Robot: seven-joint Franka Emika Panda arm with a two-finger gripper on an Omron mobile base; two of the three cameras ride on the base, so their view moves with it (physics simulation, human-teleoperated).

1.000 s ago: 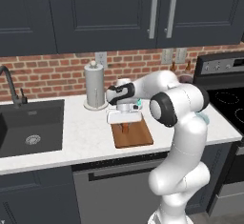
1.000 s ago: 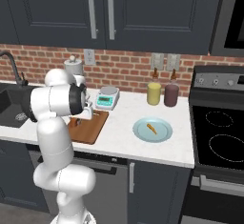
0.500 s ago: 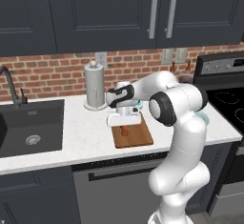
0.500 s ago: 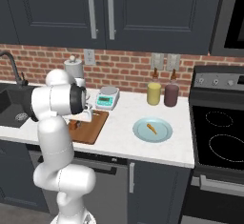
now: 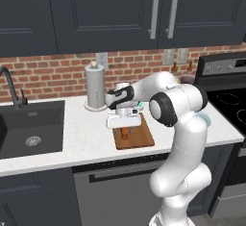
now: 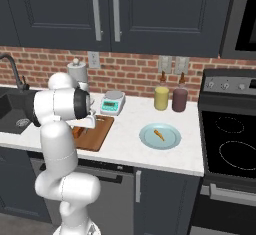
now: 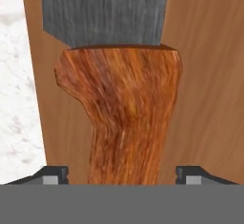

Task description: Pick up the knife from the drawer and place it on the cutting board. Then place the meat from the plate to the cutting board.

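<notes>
one knife [image 7: 119,99], its chunky orange wood-grained handle and short grey blade, lies on the brown cutting board [image 7: 205,85] on the white surface [image 5: 86,138]. the pincer [image 7: 121,173] hovers just over it, fingers [image 7: 52,174] spread wide either side of the handle, gripping nothing.

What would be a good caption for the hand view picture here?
Open gripper straddles the knife lying on the cutting board.

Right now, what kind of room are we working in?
A home kitchen, rendered: a sink set in the counter, a stove to the right, and a cutting board on the worktop.
</notes>
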